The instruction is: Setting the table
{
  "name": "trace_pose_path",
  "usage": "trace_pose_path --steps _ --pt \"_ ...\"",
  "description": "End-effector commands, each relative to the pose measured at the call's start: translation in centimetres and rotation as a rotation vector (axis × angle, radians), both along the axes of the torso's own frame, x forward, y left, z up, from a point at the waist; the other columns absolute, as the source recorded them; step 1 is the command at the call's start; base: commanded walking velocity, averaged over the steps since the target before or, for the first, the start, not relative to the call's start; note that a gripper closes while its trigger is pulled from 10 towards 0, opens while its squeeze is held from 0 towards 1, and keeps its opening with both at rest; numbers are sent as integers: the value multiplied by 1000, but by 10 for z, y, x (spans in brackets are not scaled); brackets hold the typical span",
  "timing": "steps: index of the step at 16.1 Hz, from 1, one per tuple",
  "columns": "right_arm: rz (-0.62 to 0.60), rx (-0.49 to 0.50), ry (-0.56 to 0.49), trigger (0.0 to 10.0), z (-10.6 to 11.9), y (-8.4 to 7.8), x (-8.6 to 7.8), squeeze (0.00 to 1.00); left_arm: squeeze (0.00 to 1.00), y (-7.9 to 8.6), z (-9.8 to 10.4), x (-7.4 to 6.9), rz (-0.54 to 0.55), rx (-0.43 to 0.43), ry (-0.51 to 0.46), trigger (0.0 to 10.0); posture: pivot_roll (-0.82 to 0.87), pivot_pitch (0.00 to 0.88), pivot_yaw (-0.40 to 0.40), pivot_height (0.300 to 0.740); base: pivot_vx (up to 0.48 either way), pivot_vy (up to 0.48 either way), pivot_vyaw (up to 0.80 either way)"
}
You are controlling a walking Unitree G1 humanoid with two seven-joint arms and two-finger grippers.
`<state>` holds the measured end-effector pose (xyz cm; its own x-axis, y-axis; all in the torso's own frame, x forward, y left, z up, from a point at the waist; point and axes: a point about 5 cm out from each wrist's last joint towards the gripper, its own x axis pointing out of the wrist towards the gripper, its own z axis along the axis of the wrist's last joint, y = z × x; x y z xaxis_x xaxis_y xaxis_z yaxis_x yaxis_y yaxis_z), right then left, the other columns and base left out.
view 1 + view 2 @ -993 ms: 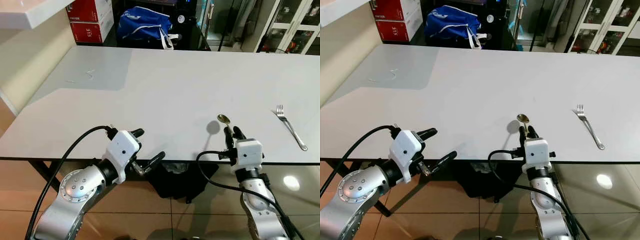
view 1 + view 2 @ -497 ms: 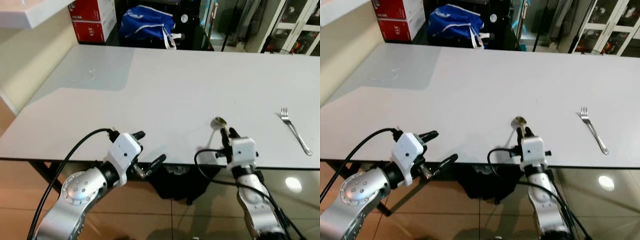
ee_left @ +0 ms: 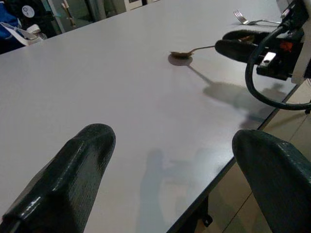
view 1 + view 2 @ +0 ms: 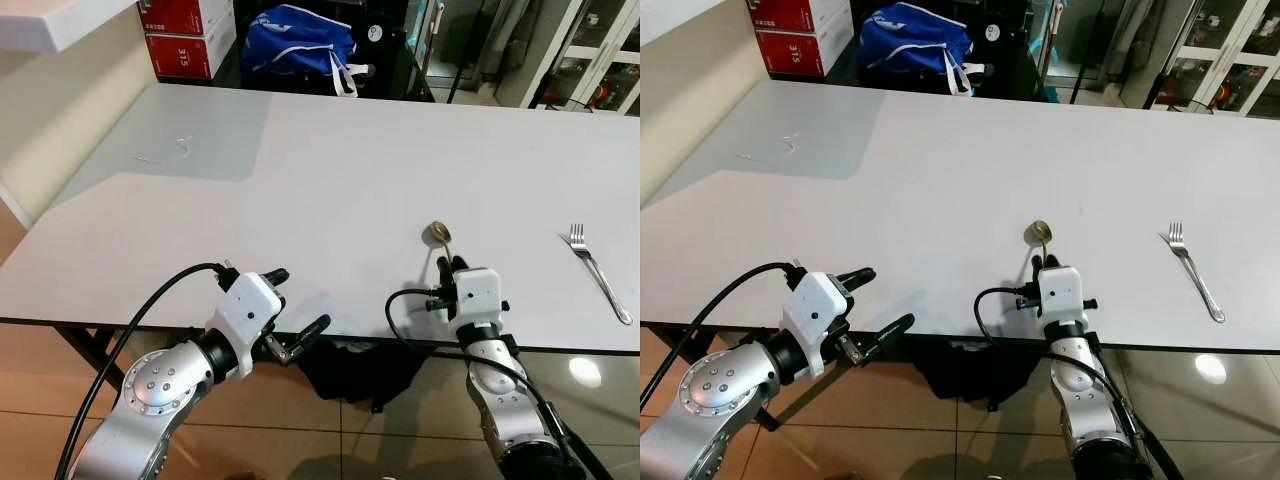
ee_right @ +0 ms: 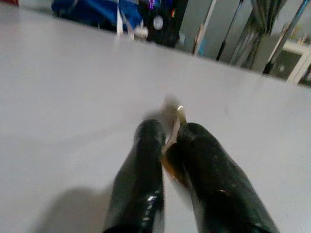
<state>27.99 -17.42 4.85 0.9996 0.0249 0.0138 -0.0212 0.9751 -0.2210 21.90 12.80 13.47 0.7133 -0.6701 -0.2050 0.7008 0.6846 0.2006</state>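
The right gripper [image 4: 449,266] is pinching the handle of a gold spoon [image 4: 438,234] between its two black fingers [image 5: 204,167], close to the near edge of the white surface [image 4: 330,170]. The spoon points away from the robot, and its bowl lies low over the surface, touching it or just above; the left wrist view shows the bowl sitting right on its own shadow. Holding the handle by its tail end keeps the bowl out in front, which would let the spoon be laid flat with the handle toward whoever sits at this edge.

The left gripper [image 4: 286,312] hangs at the surface's near edge, its fingers [image 3: 73,165] spread wide and holding nothing. It looks to be waiting, well apart from the spoon.

Farther to the right, a fork [image 4: 598,272] lies flat on the surface with its tines pointing away, handle toward the near edge. The spoon seems meant to lie the same way, so the pair would mark out one place setting.

At the far side, beyond the surface, sit a blue bag [image 4: 295,45] and red boxes [image 4: 185,38].
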Motion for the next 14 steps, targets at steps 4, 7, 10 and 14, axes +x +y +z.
trace_pose_path --steps 4,7,10,14 --pt "-16 112 71 10000 -8 -3 1 0 0 -3 3 -2 -47 5 -2 10000 85 0 -32 740 0 0 0" --pt "-19 137 100 10000 -12 -3 1 0 0 -5 2 -1 -63 9 6 10000 80 0 -26 740 0 0 0" --pt "-28 164 113 10000 -13 -5 1 1000 0 -6 2 0 -67 10 6 10000 81 0 -25 740 0 0 0" --pt "-29 178 110 10000 -12 -5 3 1000 0 -2 2 -1 -66 13 7 10000 84 0 -28 740 0 0 0"
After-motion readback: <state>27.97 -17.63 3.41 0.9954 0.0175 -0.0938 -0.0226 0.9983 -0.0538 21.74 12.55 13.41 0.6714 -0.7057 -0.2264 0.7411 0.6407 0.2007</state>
